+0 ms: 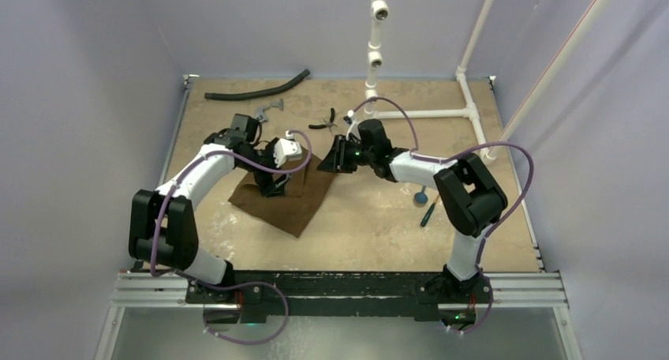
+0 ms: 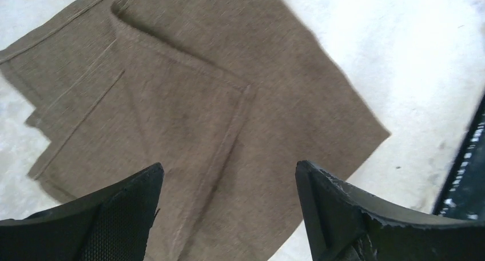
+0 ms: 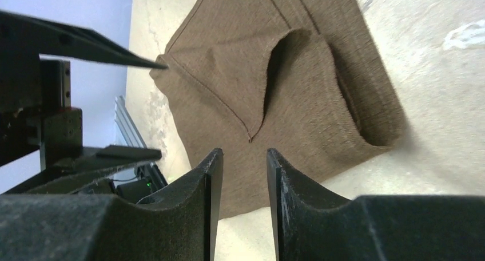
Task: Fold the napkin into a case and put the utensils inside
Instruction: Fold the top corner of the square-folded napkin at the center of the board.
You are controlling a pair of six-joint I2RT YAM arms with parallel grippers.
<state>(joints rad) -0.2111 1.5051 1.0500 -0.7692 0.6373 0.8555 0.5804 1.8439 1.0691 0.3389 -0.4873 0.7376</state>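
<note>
Partway: napkin folded, utensils not yet in

We note the napkin (image 1: 292,206) between both arms, a corner flap doubled over, probably to form the case's pocket. Left gripper (image 2: 229,169) hangs above it, jaws wide, empty. Right gripper (image 3: 244,155) is narrowly parted, holding nothing. Utensils (image 1: 426,206) lie rightward, well apart from it.

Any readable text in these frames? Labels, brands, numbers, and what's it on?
No text can be read in any view.
napkin: plain cloth, no tag or print showing.
white mark on the table: a scuff, not lettering.
pliers: too small to tell whether they carry any marking.
</note>
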